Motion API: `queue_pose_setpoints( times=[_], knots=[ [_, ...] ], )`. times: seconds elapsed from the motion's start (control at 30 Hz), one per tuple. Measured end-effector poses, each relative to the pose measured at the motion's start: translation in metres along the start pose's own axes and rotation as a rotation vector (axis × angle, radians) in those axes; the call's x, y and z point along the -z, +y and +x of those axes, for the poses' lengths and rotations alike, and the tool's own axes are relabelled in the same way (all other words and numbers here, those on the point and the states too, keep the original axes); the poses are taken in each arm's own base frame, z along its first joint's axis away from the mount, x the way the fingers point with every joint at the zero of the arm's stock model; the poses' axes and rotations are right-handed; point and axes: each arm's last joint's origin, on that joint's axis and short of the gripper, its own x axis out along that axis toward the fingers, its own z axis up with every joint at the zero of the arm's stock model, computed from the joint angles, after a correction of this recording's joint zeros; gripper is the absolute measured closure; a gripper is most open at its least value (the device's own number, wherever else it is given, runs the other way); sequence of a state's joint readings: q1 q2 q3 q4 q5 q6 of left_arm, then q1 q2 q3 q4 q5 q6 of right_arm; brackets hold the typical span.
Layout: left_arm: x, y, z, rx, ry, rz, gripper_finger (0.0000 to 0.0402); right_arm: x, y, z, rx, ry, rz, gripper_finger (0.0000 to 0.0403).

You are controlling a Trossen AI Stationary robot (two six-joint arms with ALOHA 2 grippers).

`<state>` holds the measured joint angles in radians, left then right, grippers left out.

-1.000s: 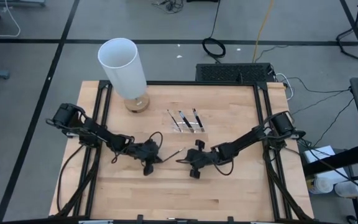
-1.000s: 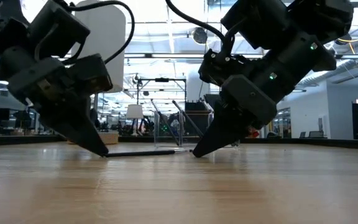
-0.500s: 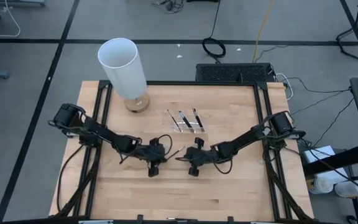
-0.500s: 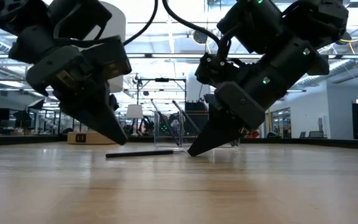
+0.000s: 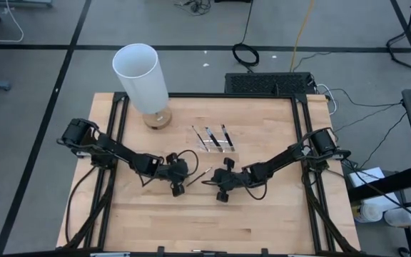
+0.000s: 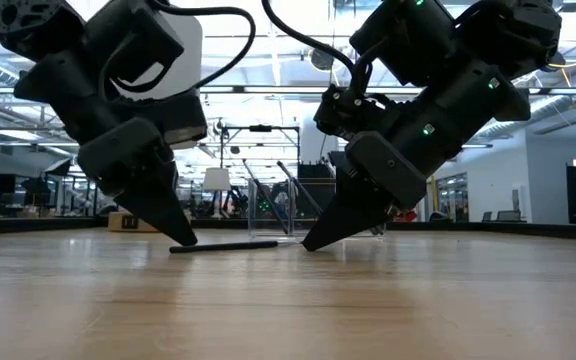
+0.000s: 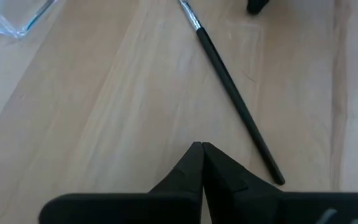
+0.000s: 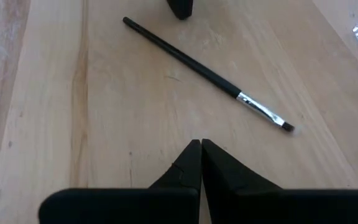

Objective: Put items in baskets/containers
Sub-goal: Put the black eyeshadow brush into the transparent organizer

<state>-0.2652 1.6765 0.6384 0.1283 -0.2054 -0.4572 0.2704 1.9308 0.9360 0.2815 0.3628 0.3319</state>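
One dark-handled brush with a silvery tip lies flat on the wood between my two grippers; it also shows as the brush and the brush in the wrist views. My left gripper is shut, its tips low by the brush's handle end. My right gripper is shut too, its tips down near the brush's tip end. The clear tray sits farther back, and three brushes lie in it. A corner of the tray shows in the left wrist view.
A tall white cylinder on a wooden base stands at the table's far left. Black frame rails run along the table's left and right edges. Bare wood spreads toward the near edge. Cables lie on the floor beyond the far edge.
My left gripper rose off the table from the brush's handle end, shifted a little toward the right, turned, and came down again beside that end. It stayed shut. The brush kept its place on the wood. My right gripper hardly moved.
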Motion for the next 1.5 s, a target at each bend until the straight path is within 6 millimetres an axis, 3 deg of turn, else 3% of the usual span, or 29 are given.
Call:
queue_pose_setpoints(
  times=[0.37, 0.73, 1.13, 1.37, 1.5],
  knots=[
    [-0.011, -0.01, 0.004, 0.155, 0.044, 0.056, 0.0398, -0.009, -0.019, 0.007, 0.036, -0.04, 0.084, 0.0403],
    [-0.03, -0.025, 0.041, 0.195, 0.105, 0.171, 0.0394, -0.013, -0.031, 0.012, -0.008, -0.014, 0.107, 0.0403],
    [-0.059, -0.018, 0.045, 0.21, 0.042, 0.24, 0.0398, -0.013, -0.03, 0.011, -0.053, -0.002, 0.097, 0.0403],
    [-0.062, -0.011, 0.046, 0.183, 0.032, 0.235, 0.0392, -0.012, -0.025, 0.01, -0.064, 0.0, 0.068, 0.0403],
    [-0.059, -0.015, 0.038, 0.255, 0.091, 0.265, 0.0397, -0.011, -0.025, 0.01, -0.063, 0.001, 0.057, 0.0403]
  ],
)
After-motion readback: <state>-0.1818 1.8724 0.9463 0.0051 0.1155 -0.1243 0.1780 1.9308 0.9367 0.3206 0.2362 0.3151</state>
